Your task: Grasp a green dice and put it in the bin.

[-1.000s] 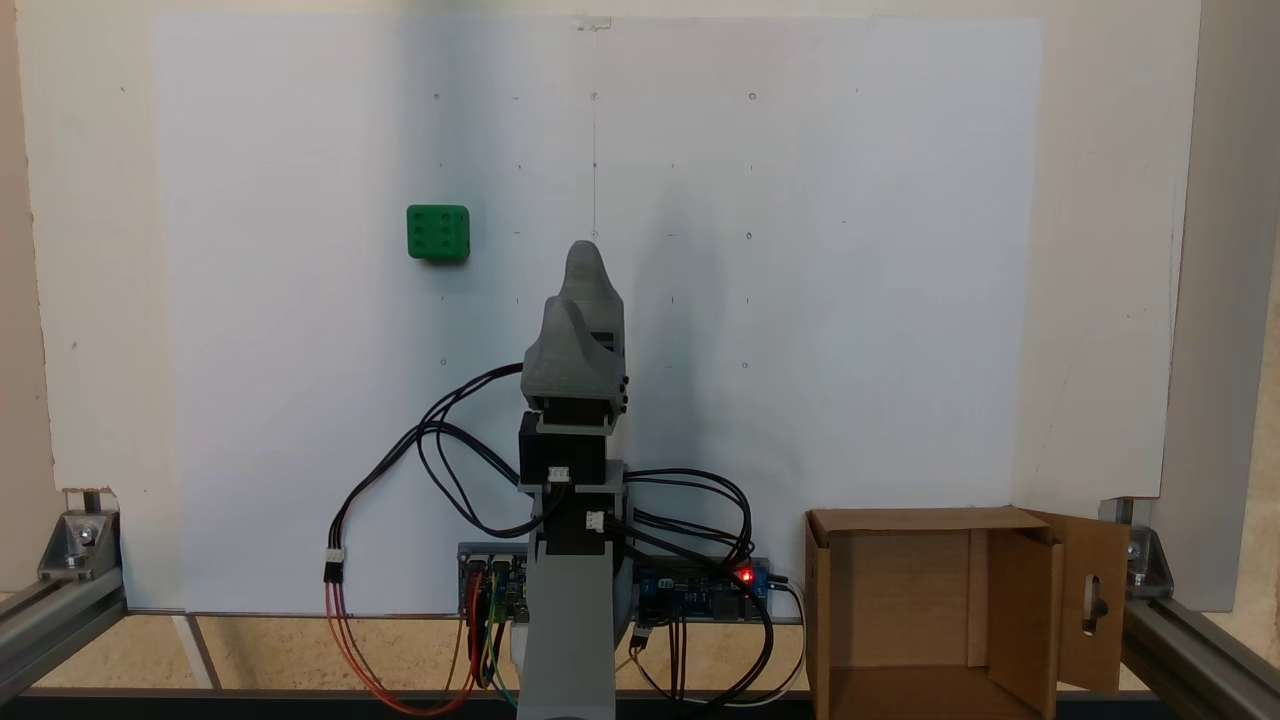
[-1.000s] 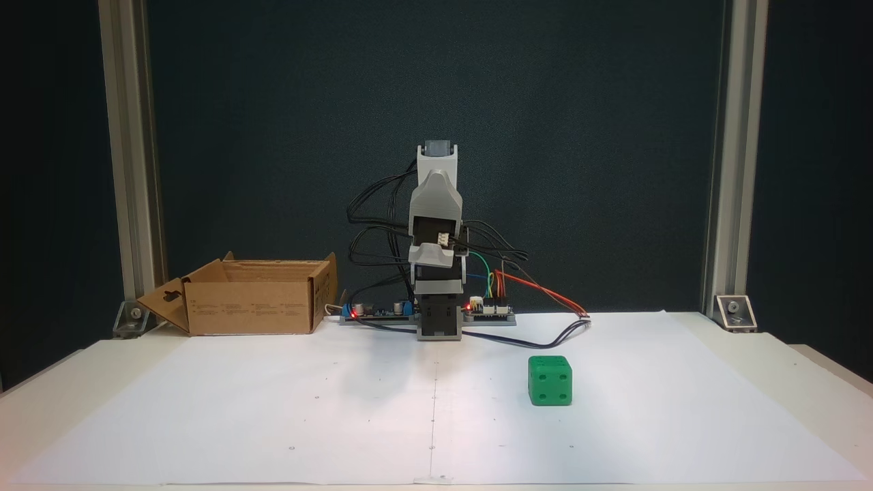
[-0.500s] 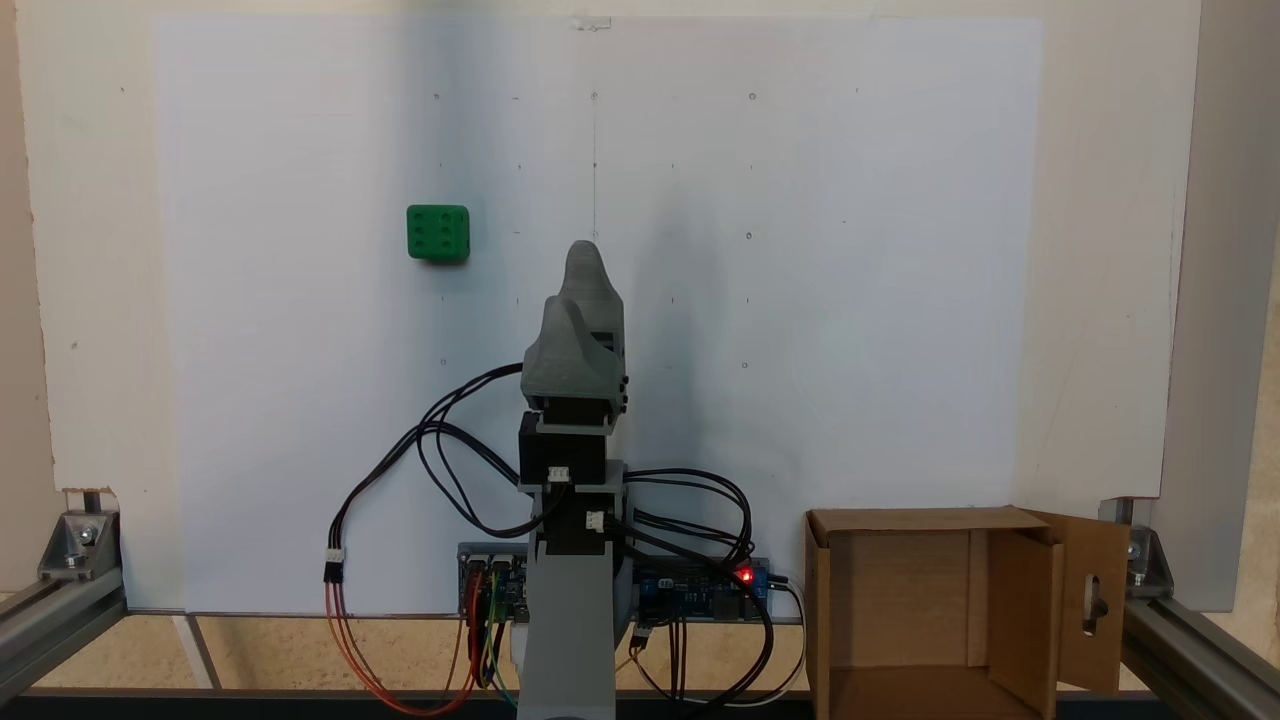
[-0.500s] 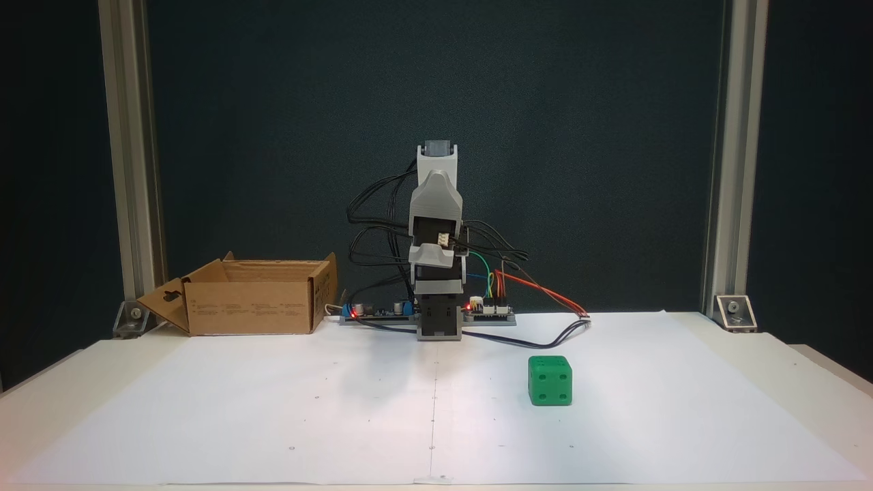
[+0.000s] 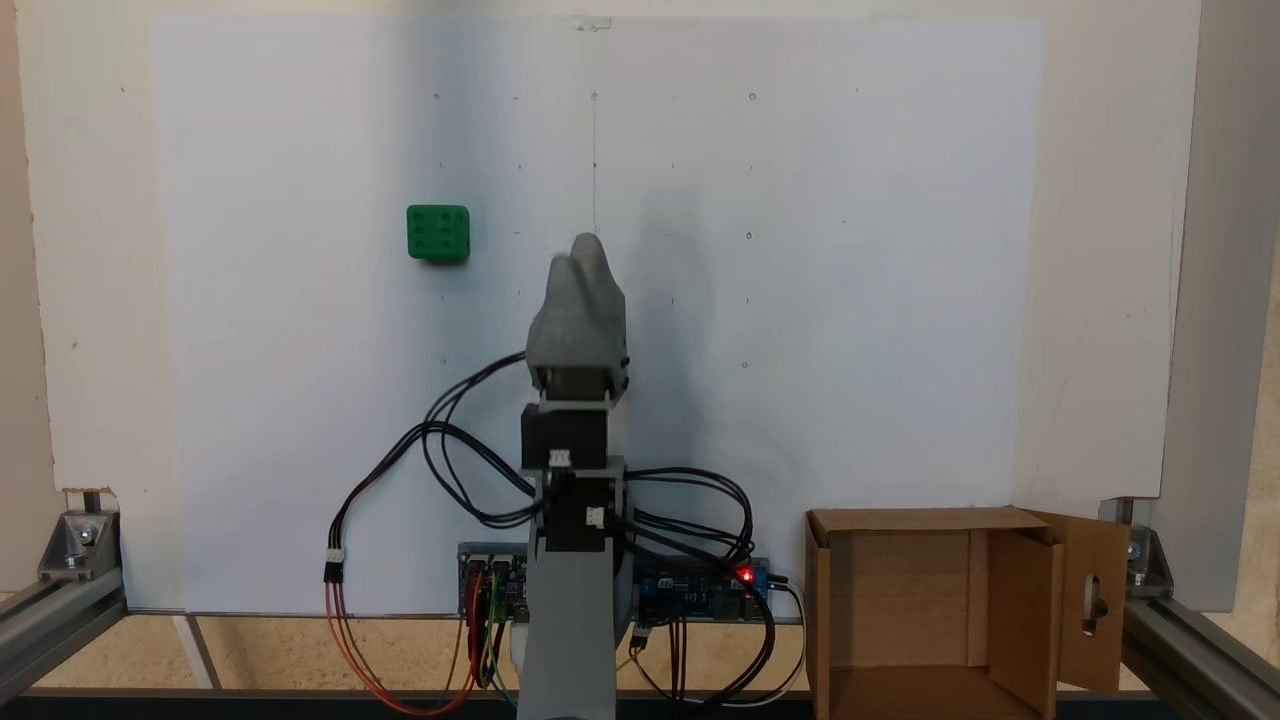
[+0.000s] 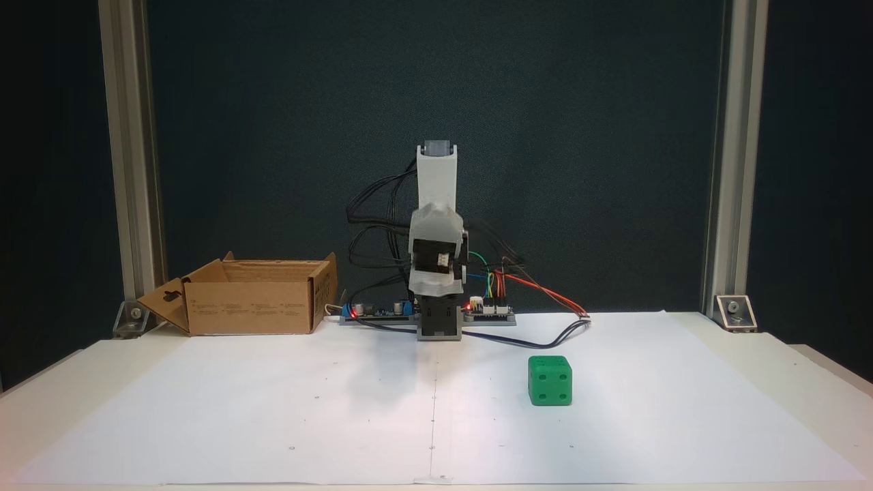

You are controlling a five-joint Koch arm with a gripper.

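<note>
The green dice [image 5: 438, 233] [image 6: 550, 380] sits alone on the white paper sheet, left of the arm in a fixed view from behind and right of it in the front one. My grey gripper [image 5: 578, 256] [image 6: 436, 282] hangs above the paper near the arm's base, well short of the dice. Its jaws stand open with nothing between them. The bin [image 5: 900, 590] [image 6: 249, 307], an open brown cardboard box with a slotted flap, stands beside the arm's base on the side away from the dice.
Controller boards [image 5: 700, 590] [image 6: 487, 310] with loose cables [image 5: 440, 450] lie around the arm's base. Aluminium frame posts [image 6: 129, 157] [image 6: 726, 157] stand at the table's back corners. The white paper [image 6: 273, 409] covers most of the table.
The gripper has tipped forward and dropped lower over the paper, reaching slightly further out. The dice and the bin have not moved.
</note>
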